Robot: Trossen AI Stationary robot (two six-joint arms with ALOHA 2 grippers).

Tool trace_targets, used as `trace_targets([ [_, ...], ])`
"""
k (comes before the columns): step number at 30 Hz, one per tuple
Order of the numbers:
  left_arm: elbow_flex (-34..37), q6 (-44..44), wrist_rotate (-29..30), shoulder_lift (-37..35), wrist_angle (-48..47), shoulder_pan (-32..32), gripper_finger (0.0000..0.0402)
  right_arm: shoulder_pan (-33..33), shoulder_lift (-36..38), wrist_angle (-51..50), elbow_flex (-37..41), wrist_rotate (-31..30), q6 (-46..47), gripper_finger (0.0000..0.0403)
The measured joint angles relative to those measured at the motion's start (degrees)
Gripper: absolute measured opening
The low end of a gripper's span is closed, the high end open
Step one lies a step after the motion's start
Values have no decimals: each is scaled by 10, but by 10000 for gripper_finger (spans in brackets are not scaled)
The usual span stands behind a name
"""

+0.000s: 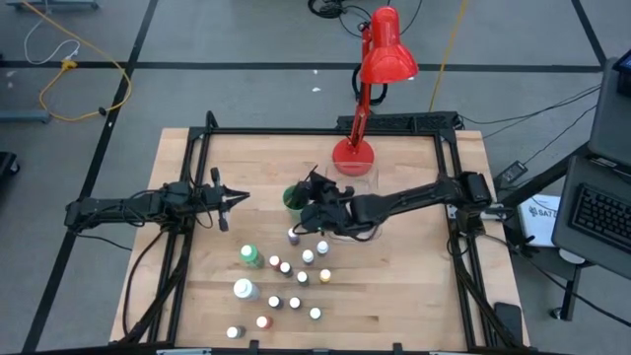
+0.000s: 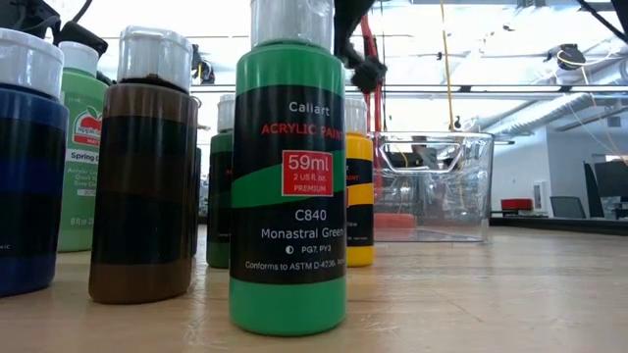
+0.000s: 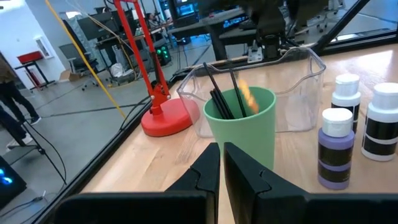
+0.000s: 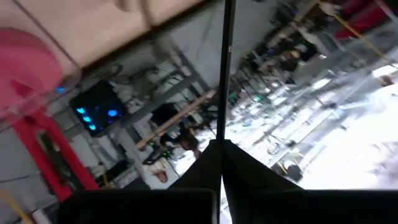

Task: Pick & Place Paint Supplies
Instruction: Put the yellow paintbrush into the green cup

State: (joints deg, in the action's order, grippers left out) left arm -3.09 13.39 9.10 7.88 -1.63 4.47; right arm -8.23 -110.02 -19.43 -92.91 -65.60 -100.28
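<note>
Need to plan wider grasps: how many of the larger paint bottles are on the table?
2. The green larger bottle stands left of the small bottles. The pale larger bottle stands beside it, nearer the table front edge. None seems hidden from above.

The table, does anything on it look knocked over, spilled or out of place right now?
Nothing stands out. The paint bottles stand upright with caps on, brushes sit in the green cup, and the right gripper holds a brush. No spill shows.
</note>
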Motion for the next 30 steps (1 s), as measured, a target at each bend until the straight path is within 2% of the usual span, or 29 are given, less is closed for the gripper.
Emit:
trace_targets([
  [14, 0, 9, 1, 0, 1, 0, 26, 35, -38, 4, 0, 28, -25, 0],
  [22, 0, -3, 11, 0, 5, 0, 26, 37, -36, 9, -1, 62, 3, 0],
  [30, 0, -5, 15, 0, 5, 0, 26, 37, -36, 9, -1, 126, 12, 0],
])
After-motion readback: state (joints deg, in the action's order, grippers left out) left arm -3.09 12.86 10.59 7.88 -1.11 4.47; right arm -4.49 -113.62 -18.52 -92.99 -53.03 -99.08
